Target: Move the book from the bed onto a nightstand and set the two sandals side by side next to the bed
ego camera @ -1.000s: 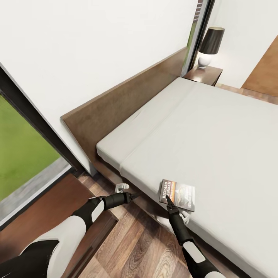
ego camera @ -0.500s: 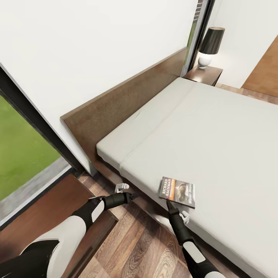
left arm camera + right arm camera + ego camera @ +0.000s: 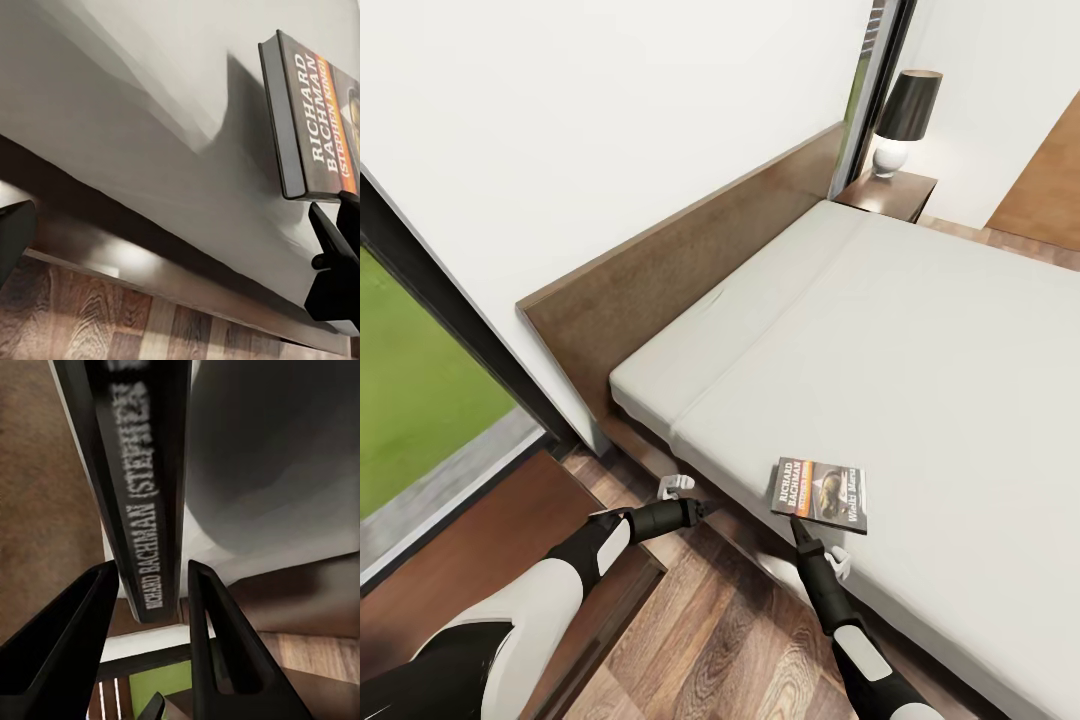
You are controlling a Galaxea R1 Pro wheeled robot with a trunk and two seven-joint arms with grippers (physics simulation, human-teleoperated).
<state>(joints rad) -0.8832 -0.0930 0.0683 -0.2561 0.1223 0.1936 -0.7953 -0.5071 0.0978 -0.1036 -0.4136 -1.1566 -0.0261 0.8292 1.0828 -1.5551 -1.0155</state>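
Head view: the low dark brown wooden bed [image 3: 690, 250] with its pale grey mattress stands on a brown wood-plank floor [image 3: 720, 640] against a white wall [image 3: 610, 110]. The thick dark hardcover book [image 3: 820, 495] is held just above the mattress's near edge. The right hand [image 3: 797, 527] grips its near edge; the left hand [image 3: 700, 508], spread unclear, hovers beside the bed frame.

Right wrist view: black fingers [image 3: 214, 630] straddle the book's spine [image 3: 142, 487], closed on it.
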